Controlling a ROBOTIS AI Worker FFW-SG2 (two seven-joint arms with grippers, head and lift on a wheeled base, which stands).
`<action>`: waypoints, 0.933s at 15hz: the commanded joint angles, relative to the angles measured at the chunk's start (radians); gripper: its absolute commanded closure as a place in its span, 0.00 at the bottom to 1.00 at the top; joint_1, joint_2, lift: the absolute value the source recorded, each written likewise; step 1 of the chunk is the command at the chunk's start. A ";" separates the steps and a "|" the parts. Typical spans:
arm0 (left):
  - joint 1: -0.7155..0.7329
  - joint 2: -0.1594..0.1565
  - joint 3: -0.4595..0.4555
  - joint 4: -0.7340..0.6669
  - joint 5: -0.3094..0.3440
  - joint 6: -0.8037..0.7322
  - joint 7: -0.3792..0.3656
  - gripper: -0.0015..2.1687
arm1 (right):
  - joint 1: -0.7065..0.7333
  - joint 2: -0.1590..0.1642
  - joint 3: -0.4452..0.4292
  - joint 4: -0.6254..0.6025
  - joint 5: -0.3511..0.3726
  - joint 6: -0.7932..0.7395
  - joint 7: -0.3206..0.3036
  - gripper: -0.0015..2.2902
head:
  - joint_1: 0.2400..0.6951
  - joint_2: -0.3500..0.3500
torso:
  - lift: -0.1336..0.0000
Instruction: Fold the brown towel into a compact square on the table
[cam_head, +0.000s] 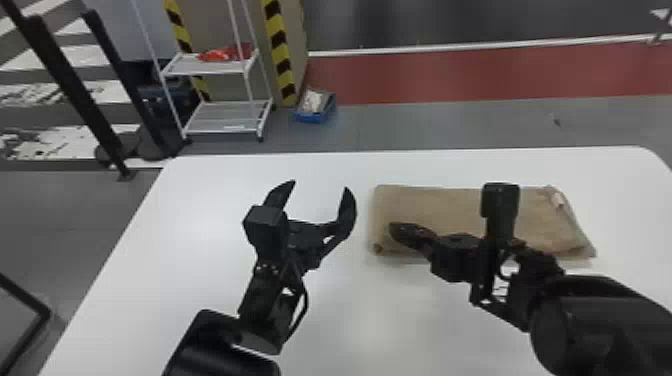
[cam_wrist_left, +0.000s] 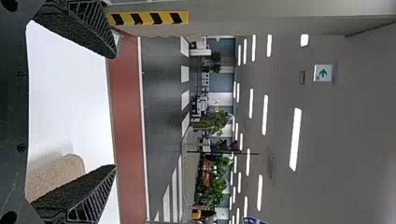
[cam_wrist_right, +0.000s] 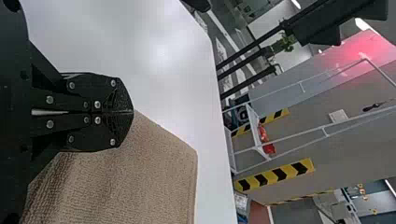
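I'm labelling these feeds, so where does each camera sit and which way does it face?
Head view: on the head, facing forward and down at the table; left gripper and right gripper show.
Left wrist: facing forward, its open fingers showing.
Right wrist: facing forward and left, its shut fingers showing.
Both wrist views share the towel.

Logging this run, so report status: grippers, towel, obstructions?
Left gripper open, left of towel. Right gripper shut, over towel's left part. Towel a wide flat rectangle, not yet square. Right arm over towel, possibly in the way.
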 joint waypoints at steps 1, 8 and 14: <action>-0.002 -0.002 -0.003 0.001 -0.001 0.000 0.000 0.02 | 0.038 -0.010 -0.037 -0.086 0.008 -0.014 -0.024 0.72 | 1.00 0.70 | 0.14; 0.009 -0.002 -0.013 -0.004 -0.008 0.000 0.003 0.02 | 0.025 -0.066 -0.137 -0.017 0.158 -0.063 -0.067 0.72 | 1.00 0.54 | 0.14; 0.002 -0.002 -0.013 -0.001 -0.012 0.003 0.003 0.02 | 0.013 -0.064 -0.074 0.052 0.158 -0.057 -0.048 0.72 | 1.00 0.49 | 0.14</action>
